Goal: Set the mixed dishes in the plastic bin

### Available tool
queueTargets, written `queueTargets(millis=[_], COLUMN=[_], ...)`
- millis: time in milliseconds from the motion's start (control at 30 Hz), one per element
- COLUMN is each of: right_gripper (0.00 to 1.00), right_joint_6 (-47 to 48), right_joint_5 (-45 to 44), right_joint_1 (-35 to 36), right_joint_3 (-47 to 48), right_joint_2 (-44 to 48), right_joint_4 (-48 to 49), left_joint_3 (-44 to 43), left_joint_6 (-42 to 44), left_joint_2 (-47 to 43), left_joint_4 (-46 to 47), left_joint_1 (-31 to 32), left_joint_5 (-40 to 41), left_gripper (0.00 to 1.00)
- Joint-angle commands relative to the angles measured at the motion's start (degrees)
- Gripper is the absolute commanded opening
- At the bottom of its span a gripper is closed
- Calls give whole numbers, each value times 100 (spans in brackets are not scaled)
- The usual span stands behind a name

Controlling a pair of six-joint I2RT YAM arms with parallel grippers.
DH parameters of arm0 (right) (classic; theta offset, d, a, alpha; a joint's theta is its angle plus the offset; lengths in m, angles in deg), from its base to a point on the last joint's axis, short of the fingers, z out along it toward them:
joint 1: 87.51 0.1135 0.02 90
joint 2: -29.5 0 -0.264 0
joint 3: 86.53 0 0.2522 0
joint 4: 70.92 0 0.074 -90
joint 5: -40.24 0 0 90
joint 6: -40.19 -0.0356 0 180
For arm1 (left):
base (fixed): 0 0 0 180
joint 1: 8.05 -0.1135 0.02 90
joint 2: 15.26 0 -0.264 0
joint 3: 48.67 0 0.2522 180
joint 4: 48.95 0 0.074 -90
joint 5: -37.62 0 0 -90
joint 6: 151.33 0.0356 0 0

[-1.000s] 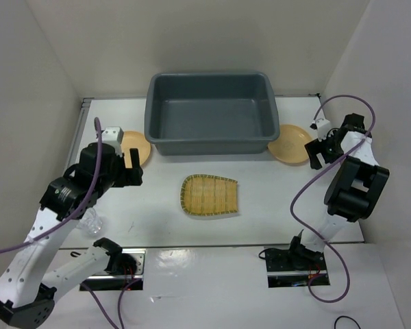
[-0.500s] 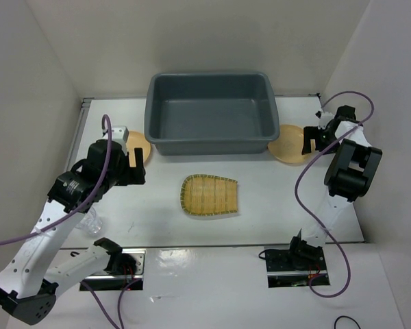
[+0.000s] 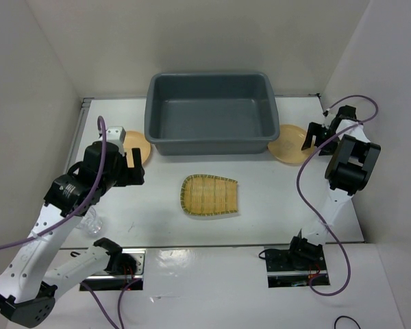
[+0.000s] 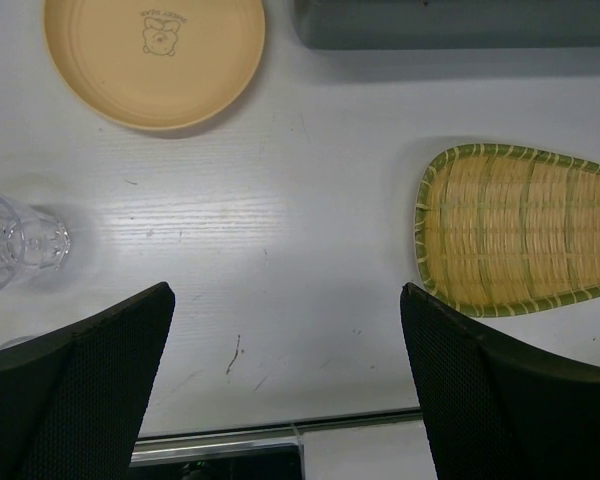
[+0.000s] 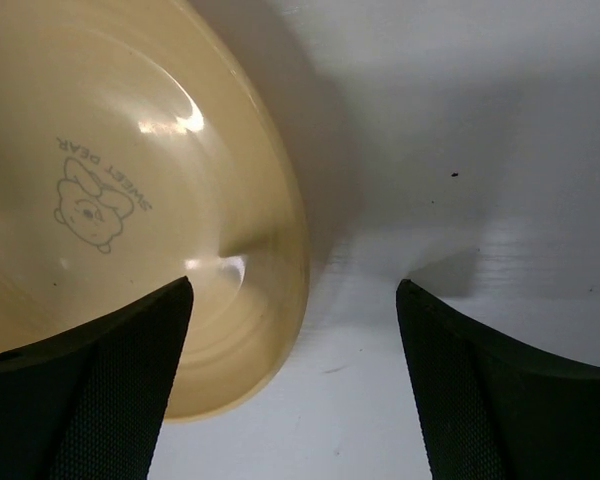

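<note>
The grey bin (image 3: 210, 113) stands empty at the far side of the table (image 3: 274, 205), so no dish has been placed yet. The woven tray (image 3: 209, 196) lies flat in front of it, well apart from both arms.

The right plate (image 3: 290, 144) lies just beside the bin's right wall. Its rim is straddled by the right gripper (image 5: 295, 390), whose jaws are set wide with nothing held, one over the plate's inside and one over bare table. Such a shallow, sloped rim could be squeezed out of the pinch, or the plate shoved against the bin.

The left plate (image 3: 140, 147) sits by the bin's left corner. The left gripper (image 4: 290, 400) is held wide and empty above the table. The clear cup (image 4: 20, 245), near the left arm, could be toppled by a careless sweep.
</note>
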Motion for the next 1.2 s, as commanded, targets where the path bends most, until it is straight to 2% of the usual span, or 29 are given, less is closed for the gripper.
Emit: queueTargets(millis=[0, 133, 233, 267, 333, 367, 433, 600, 767, 967, 1100, 1167], right_gripper=[86, 68, 46, 35, 21, 10, 1, 0, 0, 0, 0, 0], right_joint_6=[-428, -490, -490, -490, -543, -543, -726, -877, -877, -1149, -1255, -1045], right_joint_5=[180, 127, 127, 127, 65, 65, 275, 873, 708, 567, 320, 320], right_joint_1=[-64, -65, -65, -65, -170, -223, -451, -838, -891, -891, -418, 205], right_joint_3=[-70, -193, -246, -246, -298, -299, -299, -246, -18, 1148, 1941, 2223], right_joint_2=[-277, -330, -383, -330, -243, -146, 64, 724, 1785, 2569, 2789, 2842], right_joint_4=[14, 75, 5, 5, -47, -48, -100, -310, -382, -294, -346, -285], left_joint_3=[36, 36, 36, 36, 36, 36, 36, 36, 36, 89, 89, 89], left_joint_6=[-80, -80, -80, -80, -80, -80, -80, -80, -80, -80, -80, -80], left_joint_2=[3, 56, 56, 56, 56, 56, 56, 56, 3, 55, 56, 56], left_joint_4=[105, 105, 105, 105, 105, 105, 105, 105, 105, 105, 105, 105], left_joint_1=[-27, -27, -27, -27, -27, -27, -27, -27, -27, -27, -27, -27], left_joint_5=[72, 72, 72, 72, 72, 72, 72, 72, 72, 72, 125, 125], left_gripper=[100, 100, 100, 100, 100, 100, 100, 100, 100, 100, 100, 100])
